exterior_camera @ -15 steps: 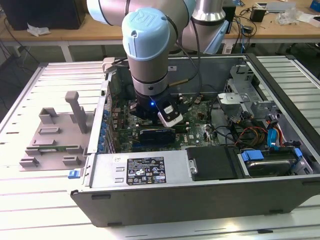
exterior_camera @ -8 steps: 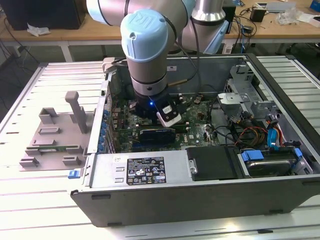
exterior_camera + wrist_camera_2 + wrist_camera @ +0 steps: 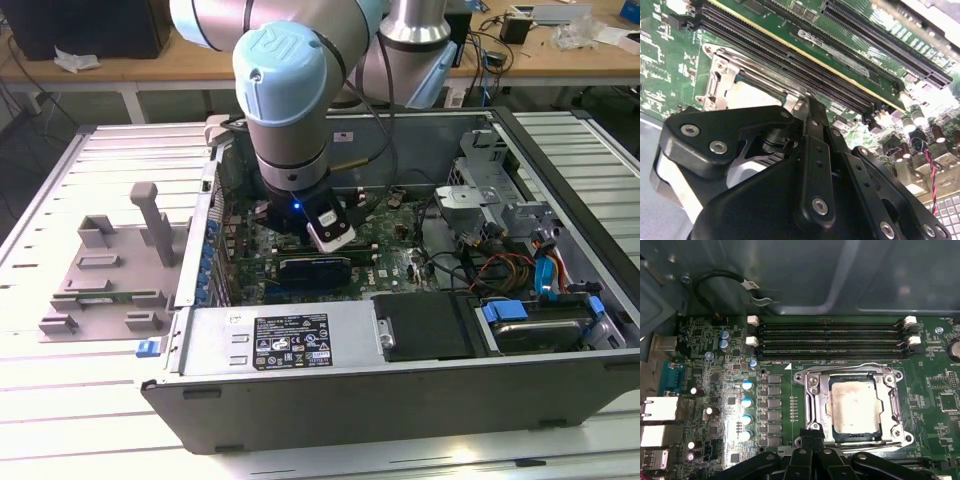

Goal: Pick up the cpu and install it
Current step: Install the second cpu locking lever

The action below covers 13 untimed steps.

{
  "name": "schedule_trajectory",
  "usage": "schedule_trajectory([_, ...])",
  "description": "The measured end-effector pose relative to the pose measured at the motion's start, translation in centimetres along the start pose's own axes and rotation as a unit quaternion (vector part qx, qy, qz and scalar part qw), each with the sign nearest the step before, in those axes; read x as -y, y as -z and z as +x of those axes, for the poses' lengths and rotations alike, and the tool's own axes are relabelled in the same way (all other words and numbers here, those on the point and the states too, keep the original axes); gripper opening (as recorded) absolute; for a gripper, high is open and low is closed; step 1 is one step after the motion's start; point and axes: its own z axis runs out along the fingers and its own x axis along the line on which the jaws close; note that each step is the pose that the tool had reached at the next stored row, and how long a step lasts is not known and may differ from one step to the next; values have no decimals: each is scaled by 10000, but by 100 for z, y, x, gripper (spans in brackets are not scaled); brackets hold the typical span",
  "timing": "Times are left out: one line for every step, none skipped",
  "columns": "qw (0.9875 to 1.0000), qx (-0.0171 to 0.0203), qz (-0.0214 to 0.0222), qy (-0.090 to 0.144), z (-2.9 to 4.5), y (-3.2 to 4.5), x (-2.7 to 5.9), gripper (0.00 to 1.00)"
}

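Inside the computer case (image 3: 560,380), the cpu (image 3: 855,402) lies flat in its socket frame (image 3: 812,405) on the green board (image 3: 705,365), just beyond the black fingers (image 3: 807,436) (tips together, shut on nothing). In the second wrist view the gripper (image 3: 807,102) hides most of the chip.

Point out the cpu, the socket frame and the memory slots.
cpu (image 3: 854,406): first wrist view, centre of its silver top.
socket frame (image 3: 812,405): first wrist view, one metal side rail.
memory slots (image 3: 830,337): first wrist view, middle of the black slots.
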Motion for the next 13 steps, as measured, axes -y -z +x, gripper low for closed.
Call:
schedule_trajectory([10000,2,-2,-5,5,-2,0,11])
schedule_trajectory([10000,5,-6,-16,16,-5,0,11])
schedule_trajectory([10000,7,-6,-24,24,-5,1,11])
schedule_trajectory([10000,8,-6,-28,27,-6,1,11])
schedule_trajectory([10000,9,-7,-32,29,-6,1,11])
schedule_trajectory([10000,9,-7,-34,30,-6,1,11])
schedule_trajectory([10000,10,-7,-35,30,-6,1,11])
schedule_trajectory([10000,11,-7,-37,31,-6,1,11])
schedule_trajectory([10000,12,-7,-39,34,-7,1,11])
schedule_trajectory([10000,12,-9,-39,39,-9,1,11])
schedule_trajectory([10000,12,-10,-39,42,-9,1,11])
schedule_trajectory([10000,12,-9,-39,43,-9,1,11])
schedule_trajectory([10000,11,-9,-38,44,-9,0,11])
